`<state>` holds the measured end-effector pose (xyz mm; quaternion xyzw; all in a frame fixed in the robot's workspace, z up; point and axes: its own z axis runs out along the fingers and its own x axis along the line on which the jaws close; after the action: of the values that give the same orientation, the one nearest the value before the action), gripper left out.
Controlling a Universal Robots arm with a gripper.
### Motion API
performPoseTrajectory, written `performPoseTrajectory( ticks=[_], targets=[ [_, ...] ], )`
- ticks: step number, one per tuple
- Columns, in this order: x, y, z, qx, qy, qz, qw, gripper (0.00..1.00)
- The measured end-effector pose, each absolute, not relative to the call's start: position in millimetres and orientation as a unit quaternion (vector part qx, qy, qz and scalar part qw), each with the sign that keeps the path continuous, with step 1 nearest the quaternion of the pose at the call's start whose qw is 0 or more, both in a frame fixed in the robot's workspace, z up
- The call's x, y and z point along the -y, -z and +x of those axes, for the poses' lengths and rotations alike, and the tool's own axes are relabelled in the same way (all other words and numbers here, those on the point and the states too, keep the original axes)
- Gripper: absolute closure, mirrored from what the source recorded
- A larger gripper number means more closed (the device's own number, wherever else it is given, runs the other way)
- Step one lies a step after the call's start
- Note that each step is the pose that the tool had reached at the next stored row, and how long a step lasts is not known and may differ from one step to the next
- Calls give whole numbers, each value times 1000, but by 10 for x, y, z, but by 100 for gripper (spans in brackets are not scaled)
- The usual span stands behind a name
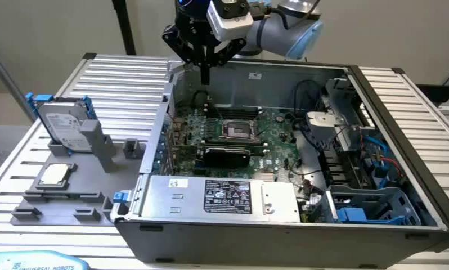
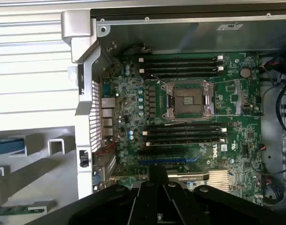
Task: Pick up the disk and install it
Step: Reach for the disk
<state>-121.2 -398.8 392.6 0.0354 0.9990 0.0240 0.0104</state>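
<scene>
Hand (image 1: 205, 77) hung with fingers narrow and empty over the rear edge of the open case (image 1: 284, 242), above the motherboard (image 1: 273, 132). The disk (image 1: 63, 126) stood on edge in its blue frame in the grey fixture (image 1: 97, 147) on the bench (image 1: 119, 73), outside the case on the exterior view's left and well apart from the hand. Risks judged: a low crossing could clip the case wall, narrow fingers would strike the disk's top edge rather than straddle it, and a pinch on the blue frame alone might slip and tilt the disk against the fixture post.
</scene>
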Motion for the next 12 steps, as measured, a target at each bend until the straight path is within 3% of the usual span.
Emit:
performPoseTrajectory(
  ticks=[12],
  targets=[
    [3988,-3926,-1212,-999,-24,35,10,89]
  ],
)
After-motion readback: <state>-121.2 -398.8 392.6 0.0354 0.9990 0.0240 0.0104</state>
